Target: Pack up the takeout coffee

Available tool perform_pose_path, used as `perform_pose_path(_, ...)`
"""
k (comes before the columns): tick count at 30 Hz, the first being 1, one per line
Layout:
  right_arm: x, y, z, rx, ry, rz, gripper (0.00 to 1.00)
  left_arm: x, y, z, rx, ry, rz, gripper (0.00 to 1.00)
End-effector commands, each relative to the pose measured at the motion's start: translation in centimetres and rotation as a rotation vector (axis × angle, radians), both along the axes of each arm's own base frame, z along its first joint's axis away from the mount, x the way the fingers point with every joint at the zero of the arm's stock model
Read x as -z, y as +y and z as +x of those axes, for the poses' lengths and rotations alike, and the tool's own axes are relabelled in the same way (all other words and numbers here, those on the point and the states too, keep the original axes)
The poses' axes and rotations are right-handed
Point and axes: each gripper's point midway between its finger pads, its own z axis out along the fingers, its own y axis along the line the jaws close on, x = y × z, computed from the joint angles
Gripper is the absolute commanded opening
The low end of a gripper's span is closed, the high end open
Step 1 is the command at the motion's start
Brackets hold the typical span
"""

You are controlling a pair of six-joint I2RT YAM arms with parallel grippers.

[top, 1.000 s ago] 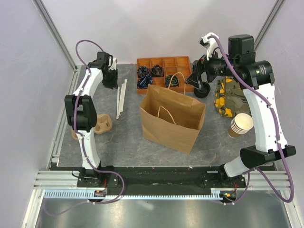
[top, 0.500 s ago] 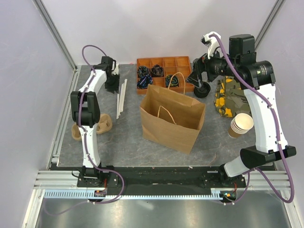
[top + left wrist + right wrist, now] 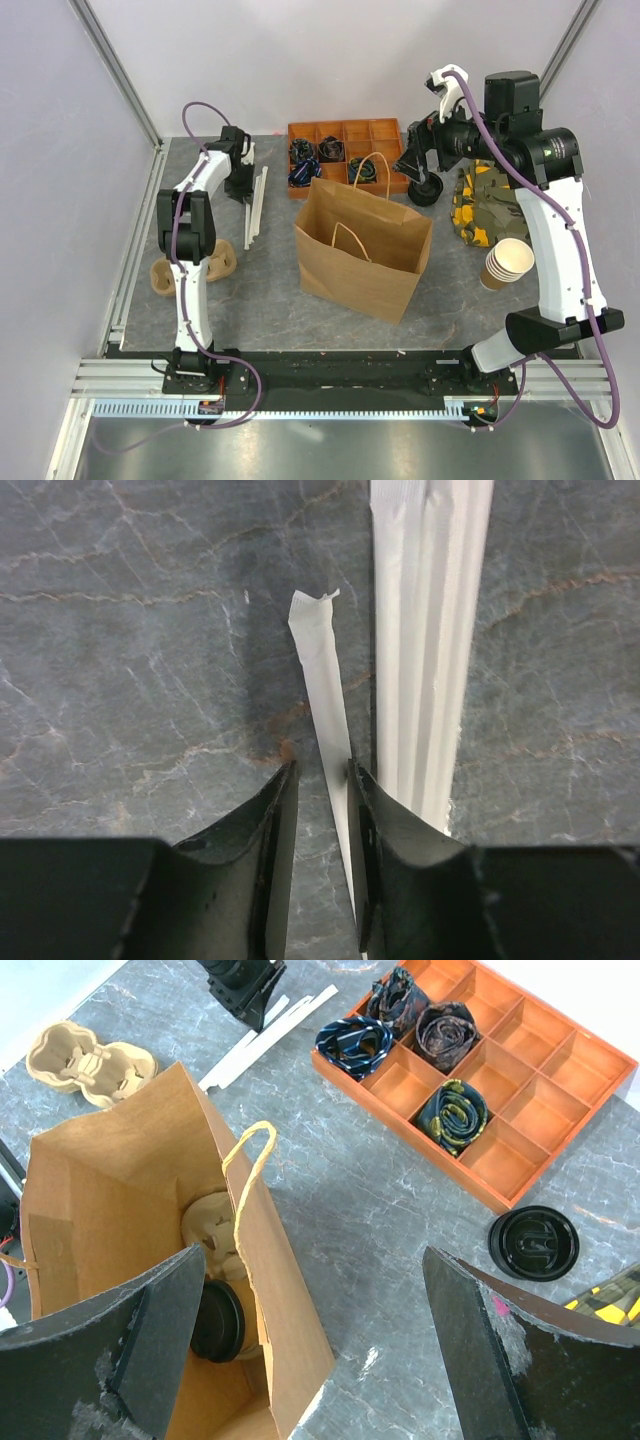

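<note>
The takeout coffee (image 3: 218, 1322) sits inside the paper bag (image 3: 365, 272) (only its black lid shows). At the bag's ten o'clock the left gripper (image 3: 320, 772) straddles a wrapped straw (image 3: 320, 670), jaws narrowly apart; at one o'clock the right gripper (image 3: 312, 1255) gapes wide.

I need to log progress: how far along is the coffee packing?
Done, it seems: the lidded cup sits inside the paper bag beside a cup carrier. In hand: the left tool straddles one wrapped straw, not yet clamped. Left: probably the straw into the bag; the right tool hangs open above.
</note>
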Motion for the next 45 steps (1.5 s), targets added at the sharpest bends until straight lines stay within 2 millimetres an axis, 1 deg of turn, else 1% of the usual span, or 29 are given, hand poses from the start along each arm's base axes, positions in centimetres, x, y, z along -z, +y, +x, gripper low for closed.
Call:
perform_pose_path(1, -1.0, -0.5, -0.2, 0.017, -0.027, -0.006, 0.98, 0.9, 1.0, 0.9, -0.006, -0.018, 0.081, 0.3)
perform_pose_path(5, -0.8, -0.6, -0.1, 0.017, -0.031, -0.015, 0.98, 0.9, 2.2, 0.4, -0.003, -0.009, 0.136, 0.21)
perform_pose_path(8, -0.8, -0.5, -0.1, 0.012, -0.036, -0.015, 0.98, -0.7, 3.3, 0.6, -0.039, -0.039, 0.119, 0.14)
perform_pose_path(12, -0.9, -0.3, 0.1, 0.005, -0.051, -0.004, 0.98, -4.7, 4.7, 1.7, -0.069, -0.123, 0.089, 0.03)
perform_pose_path(15, -1.0, 0.0, -0.1, -0.008, -0.056, 0.012, 0.98, -9.2, 4.6, 2.6, -0.052, -0.212, 0.083, 0.02)
perform_pose_path(17, -1.3, 0.1, -0.1, -0.011, -0.067, 0.023, 0.98, -13.3, 4.2, 3.0, -0.042, -0.293, 0.062, 0.02)
perform_pose_path(19, -1.5, 0.1, -0.1, -0.01, -0.076, 0.03, 0.98, -16.4, 3.6, 3.0, -0.031, -0.349, 0.03, 0.02)
perform_pose_path(20, -1.6, 0.2, 0.0, -0.01, -0.082, 0.035, 0.98, -20.1, 2.5, 3.1, -0.002, -0.429, -0.025, 0.02)
perform_pose_path(21, -1.8, 0.2, 0.0, -0.009, -0.091, 0.039, 0.98, -22.2, 1.8, 3.0, 0.014, -0.472, -0.062, 0.02)
perform_pose_path(22, -2.1, 0.3, 0.0, -0.011, -0.103, 0.045, 0.98, -25.1, 1.0, 3.1, 0.035, -0.539, -0.096, 0.02)
perform_pose_path(23, -2.0, 0.3, 0.0, -0.01, -0.099, 0.046, 0.98, -28.2, -0.8, 2.4, 0.097, -0.601, -0.163, 0.02)
perform_pose_path(24, -2.1, 0.4, 0.1, -0.01, -0.104, 0.051, 0.98, -30.4, -1.8, 2.0, 0.136, -0.648, -0.2, 0.02)
perform_pose_path(25, -2.4, 0.3, 0.1, -0.007, -0.115, 0.056, 0.98, -33.5, -3.0, 1.4, 0.19, -0.716, -0.242, 0.02)
perform_pose_path(26, -2.6, 0.4, 0.1, -0.006, -0.12, 0.059, 0.98, -37.6, -5.4, -0.1, 0.304, -0.813, -0.334, 0.02)
perform_pose_path(28, -3.3, 0.2, 0.2, 0.014, -0.146, 0.071, 0.98, -42.2, -7.7, -2.4, 0.425, -0.921, -0.432, 0.02)
perform_pose_path(29, -3.5, 0.1, 0.3, 0.021, -0.152, 0.075, 0.98, -45.3, -10.1, -3.9, 0.545, -1.006, -0.52, 0.02)
perform_pose_path(30, -3.8, 0.0, 0.3, 0.032, -0.162, 0.081, 0.98, -48.3, -11.2, -6.6, 0.625, -1.073, -0.557, 0.02)
perform_pose_path(31, -4.4, -0.2, 0.4, 0.053, -0.183, 0.091, 0.98, -49.4, -12.4, -7.9, 0.669, -1.096, -0.601, 0.02)
perform_pose_path(32, -4.5, -0.3, 0.4, 0.063, -0.187, 0.096, 0.98, -50.7, -14.6, -10.4, 0.776, -1.109, -0.661, 0.02)
perform_pose_path(33, -5.1, -0.5, 0.2, 0.074, -0.204, 0.104, 0.98, -52.7, -15.8, -12.7, 0.857, -1.169, -0.685, 0.02)
perform_pose_path(34, -5.5, -0.6, 0.3, 0.095, -0.217, 0.116, 0.98, -52.7, -17.0, -14.1, 0.917, -1.16, -0.717, 0.02)
perform_pose_path(35, -5.4, -0.7, 0.4, 0.103, -0.215, 0.119, 0.98, -52.8, -19.4, -16.7, 1.018, -1.145, -0.766, 0.02)
perform_pose_path(36, -5.7, -0.8, 0.2, 0.109, -0.223, 0.126, 0.98, -53.5, -20.3, -18.9, 1.095, -1.171, -0.769, 0.02)
perform_pose_path(37, -5.8, -0.8, 0.2, 0.119, -0.22, 0.135, 0.98, -52.6, -21.6, -20.3, 1.161, -1.142, -0.799, 0.02)
perform_pose_path(38, -5.7, -1.0, 0.2, 0.129, -0.219, 0.135, 0.98, -52.3, -23.6, -22.5, 1.23, -1.124, -0.837, 0.02)
perform_pose_path(40, -5.9, -1.1, 0.0, 0.14, -0.221, 0.143, 0.98, -51.2, -25.2, -24.6, 1.321, -1.134, -0.832, 0.02)
perform_pose_path(41, -5.6, -1.1, 0.0, 0.142, -0.21, 0.145, 0.98, -50.8, -26.6, -26.4, 1.381, -1.117, -0.862, 0.02)
perform_pose_path(44, -5.5, -1.2, -0.4, 0.151, -0.208, 0.155, 0.98, -48.4, -28.6, -28.3, 1.466, -1.078, -0.881, 0.02)
perform_pose_path(45, -5.8, -1.3, -0.8, 0.15, -0.215, 0.162, 0.98, -47.6, -29.1, -28.4, 1.503, -1.09, -0.858, 0.02)
